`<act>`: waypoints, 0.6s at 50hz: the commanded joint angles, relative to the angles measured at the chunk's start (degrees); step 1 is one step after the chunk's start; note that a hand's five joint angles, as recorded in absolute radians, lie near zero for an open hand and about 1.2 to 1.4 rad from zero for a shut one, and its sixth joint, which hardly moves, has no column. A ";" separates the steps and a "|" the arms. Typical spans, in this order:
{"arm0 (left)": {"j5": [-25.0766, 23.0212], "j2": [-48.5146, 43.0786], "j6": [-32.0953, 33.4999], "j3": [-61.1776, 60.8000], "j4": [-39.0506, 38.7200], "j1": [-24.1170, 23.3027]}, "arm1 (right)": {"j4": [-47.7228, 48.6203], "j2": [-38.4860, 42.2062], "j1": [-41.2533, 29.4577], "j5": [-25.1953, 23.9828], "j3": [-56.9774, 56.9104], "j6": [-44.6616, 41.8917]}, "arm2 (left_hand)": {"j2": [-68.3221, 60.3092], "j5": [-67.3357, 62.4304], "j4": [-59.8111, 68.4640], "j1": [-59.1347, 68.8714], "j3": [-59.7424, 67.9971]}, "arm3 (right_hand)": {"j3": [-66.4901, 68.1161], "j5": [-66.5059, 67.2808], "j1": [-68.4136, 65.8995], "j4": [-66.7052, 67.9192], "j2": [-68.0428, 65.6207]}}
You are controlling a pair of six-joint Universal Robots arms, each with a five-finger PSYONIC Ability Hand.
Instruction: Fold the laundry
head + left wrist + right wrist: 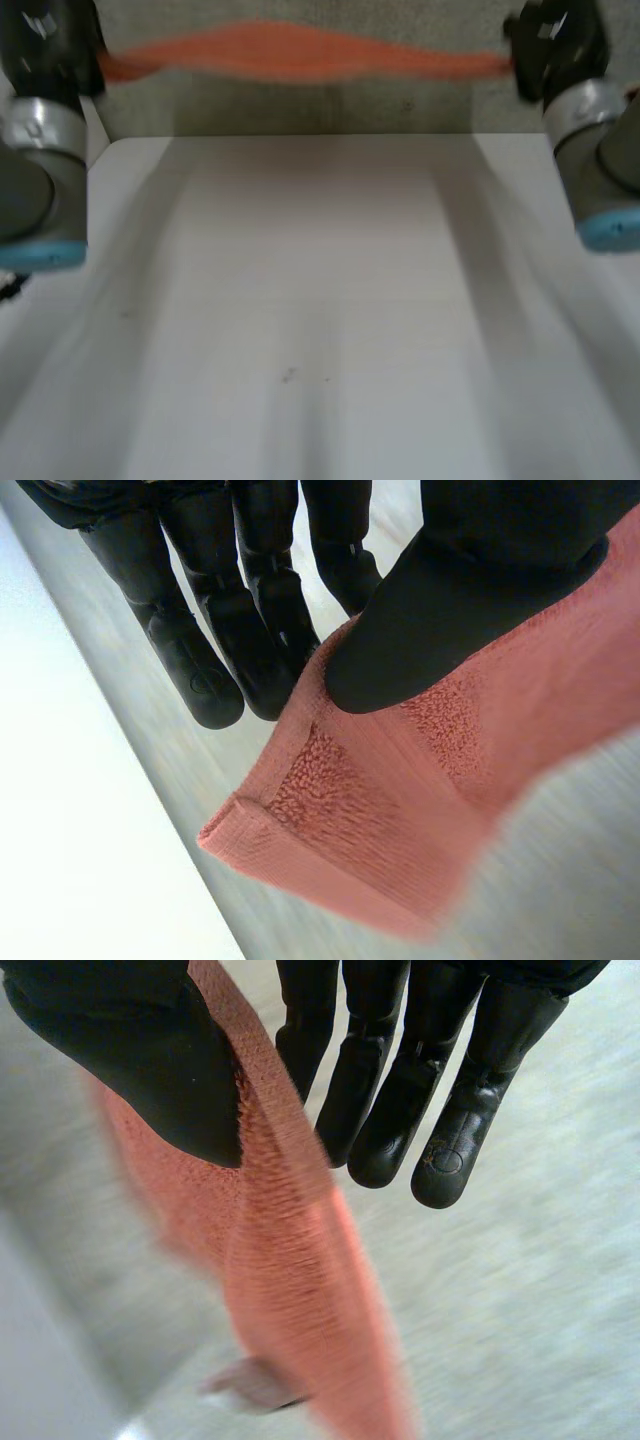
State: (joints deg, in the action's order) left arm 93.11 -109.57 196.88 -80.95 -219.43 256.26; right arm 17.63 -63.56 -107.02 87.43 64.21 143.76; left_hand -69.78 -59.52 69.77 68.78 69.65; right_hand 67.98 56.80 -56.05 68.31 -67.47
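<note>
At left, my left robot hand point(480, 580) pinches one corner of the orange towel point(300, 52), thumb pressed onto the terry against the fingers behind it, the hemmed corner poking out past the grip. From there the towel runs as a taut, slightly bowed band, held in the air near the far edge of the white tabletop point(320, 300) and resting on nothing. At right, my right robot hand point(140, 1060) pinches the opposite end in the same manner, thumb clamped over the hem, the fingers straight alongside it. Holding the two ends high and well apart looks meant to pull the cloth flat and free of creases; by my reading it is being readied for laying out on the tabletop, with no fold yet made.
</note>
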 commanded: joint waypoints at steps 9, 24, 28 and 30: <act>-1.35 -12.15 -0.53 -11.42 6.11 0.20 | -2.07 14.76 0.76 -5.34 13.22 0.11 | -10.22 -10.48 10.23 11.22 10.35 | 12.02 13.20 -23.95 11.69 -12.53; -1.61 -6.09 -0.97 -16.78 7.00 4.77 | -4.98 12.23 10.68 -5.34 15.68 22.06 | -10.22 -10.48 10.23 11.22 10.35 | -37.54 -36.36 25.62 -37.87 37.03; -1.61 -5.91 -1.06 -17.22 7.00 4.77 | -5.85 12.58 12.00 -5.86 15.50 27.61 | -10.22 -10.48 10.23 11.22 10.35 | -36.37 -35.19 24.44 -36.70 35.85; -1.53 -5.91 -1.06 -17.22 7.00 4.77 | -6.64 12.84 12.35 -6.48 15.33 28.67 | -10.22 -10.48 10.23 11.22 10.35 | -35.70 -34.52 23.77 -36.03 35.19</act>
State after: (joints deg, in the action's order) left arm 91.52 -115.72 195.94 -97.80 -212.43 260.97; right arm 12.39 -51.13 -96.47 81.98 79.78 165.83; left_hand -69.78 -59.52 69.77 68.79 69.68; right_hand 28.97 19.00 -26.01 28.83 -29.20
